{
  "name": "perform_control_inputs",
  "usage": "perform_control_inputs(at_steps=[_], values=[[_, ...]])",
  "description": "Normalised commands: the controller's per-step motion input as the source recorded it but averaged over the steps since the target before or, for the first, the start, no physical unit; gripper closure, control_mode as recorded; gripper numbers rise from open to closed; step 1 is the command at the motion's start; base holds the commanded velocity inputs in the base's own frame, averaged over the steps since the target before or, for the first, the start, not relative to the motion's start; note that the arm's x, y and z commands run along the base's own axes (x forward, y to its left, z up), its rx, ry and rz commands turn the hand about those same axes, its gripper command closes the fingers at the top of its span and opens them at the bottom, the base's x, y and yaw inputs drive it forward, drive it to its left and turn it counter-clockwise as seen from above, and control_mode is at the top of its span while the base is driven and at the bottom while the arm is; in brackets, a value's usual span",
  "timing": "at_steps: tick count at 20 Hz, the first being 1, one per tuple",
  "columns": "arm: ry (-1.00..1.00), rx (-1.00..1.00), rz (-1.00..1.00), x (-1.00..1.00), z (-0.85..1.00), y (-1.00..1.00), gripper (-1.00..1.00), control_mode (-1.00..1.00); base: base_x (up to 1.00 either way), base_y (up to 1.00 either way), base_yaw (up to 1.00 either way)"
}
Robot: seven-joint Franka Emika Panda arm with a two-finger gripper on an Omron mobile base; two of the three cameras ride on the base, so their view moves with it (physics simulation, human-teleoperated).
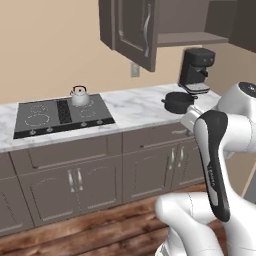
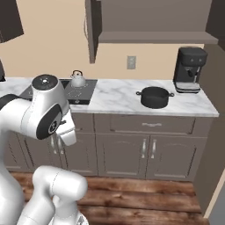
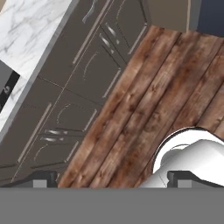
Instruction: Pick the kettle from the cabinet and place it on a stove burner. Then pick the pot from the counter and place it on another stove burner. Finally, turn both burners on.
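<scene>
The silver-grey kettle stands upright on the back right burner ring of the dark cooktop. The dark round pot sits on the marble counter, right of the stove and in front of the coffee machine. The wall cabinet above hangs open with a bare shelf. In the hand view my gripper is open, its fingertips wide apart with nothing between them. It points down at the wooden floor and the drawer fronts, away from the pot and kettle.
A black coffee machine stands at the counter's right end, just behind the pot. The open cabinet door juts out over the counter. A wall outlet sits on the back wall. Dark drawers and doors run below the worktop.
</scene>
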Motion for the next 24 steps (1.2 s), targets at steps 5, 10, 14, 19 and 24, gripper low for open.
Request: perform_control_inputs(at_steps=[5, 10, 14, 19, 24], values=[[0.0, 0.0, 0.0, 0.0, 0.0, 0.0, -1.0, 1.0, 0.02, -0.87, 0.0], [0.0, 0.0, 0.0, 0.0, 0.0, 0.0, -1.0, 1.0, 0.4, -0.68, -0.02], [0.0, 0.0, 0.0, 0.0, 0.0, 0.0, -1.0, 1.0, 0.85, -0.23, -0.04], [0.0, 0.0, 0.0, 0.0, 0.0, 0.0, -1.0, 1.0, 0.85, -0.07, 0.0], [0.0, 0.0, 0.0, 0.0, 0.0, 0.0, -1.0, 1.0, 0.59, -0.29, 0.0]])
